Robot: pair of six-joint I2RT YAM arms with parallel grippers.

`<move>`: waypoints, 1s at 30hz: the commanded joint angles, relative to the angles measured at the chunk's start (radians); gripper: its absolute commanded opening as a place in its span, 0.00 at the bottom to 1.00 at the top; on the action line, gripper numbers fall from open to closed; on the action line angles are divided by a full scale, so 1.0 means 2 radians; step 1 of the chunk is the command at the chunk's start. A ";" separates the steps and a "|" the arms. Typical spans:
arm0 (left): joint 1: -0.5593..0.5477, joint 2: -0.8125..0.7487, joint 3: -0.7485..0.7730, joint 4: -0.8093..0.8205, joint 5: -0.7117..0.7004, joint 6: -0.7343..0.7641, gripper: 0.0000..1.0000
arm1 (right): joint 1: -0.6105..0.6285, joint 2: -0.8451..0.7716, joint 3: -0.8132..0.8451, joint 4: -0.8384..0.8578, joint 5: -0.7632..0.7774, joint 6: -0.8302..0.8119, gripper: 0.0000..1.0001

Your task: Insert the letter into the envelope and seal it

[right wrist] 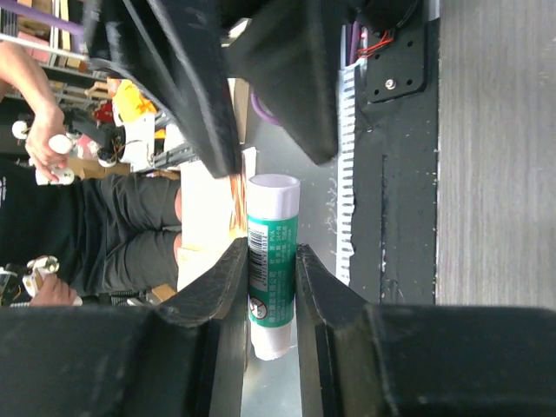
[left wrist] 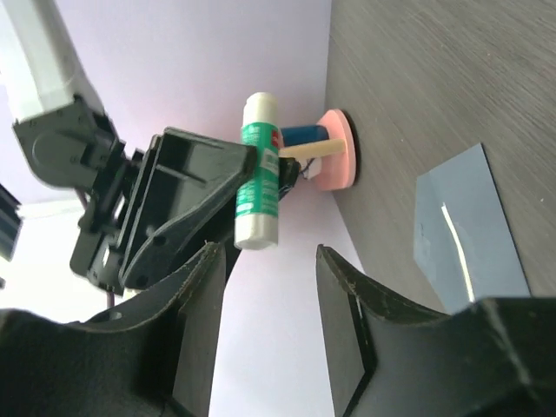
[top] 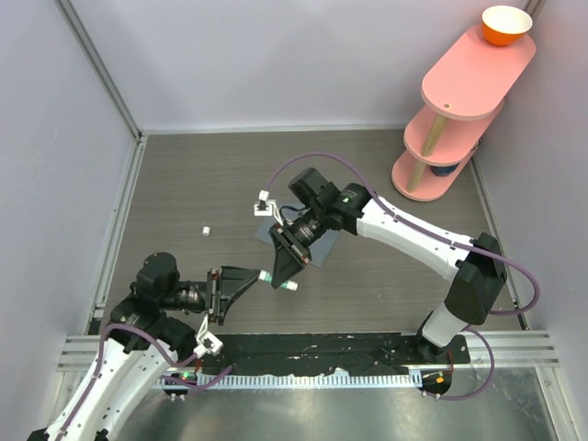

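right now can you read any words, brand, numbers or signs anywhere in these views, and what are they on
On the green-and-white glue stick clamped in the right gripper: a printed label with dark marks, all too small and blurred to read.
On the flat slate blue-grey paper envelope: no writing visible.
Nothing else in any view shows readable text.

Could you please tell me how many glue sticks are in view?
1: the glue stick is clamped in the right gripper, just beyond the open left gripper; no other shows.
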 commanded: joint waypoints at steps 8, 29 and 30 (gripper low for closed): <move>0.004 0.091 0.187 0.014 -0.148 -0.836 0.51 | -0.038 -0.084 0.047 -0.058 0.140 -0.148 0.01; 0.011 0.239 0.140 0.172 -0.132 -1.486 0.48 | 0.033 -0.108 0.063 -0.002 0.300 -0.222 0.01; 0.011 0.241 0.135 0.179 -0.131 -1.495 0.46 | 0.033 -0.108 0.064 0.006 0.302 -0.221 0.01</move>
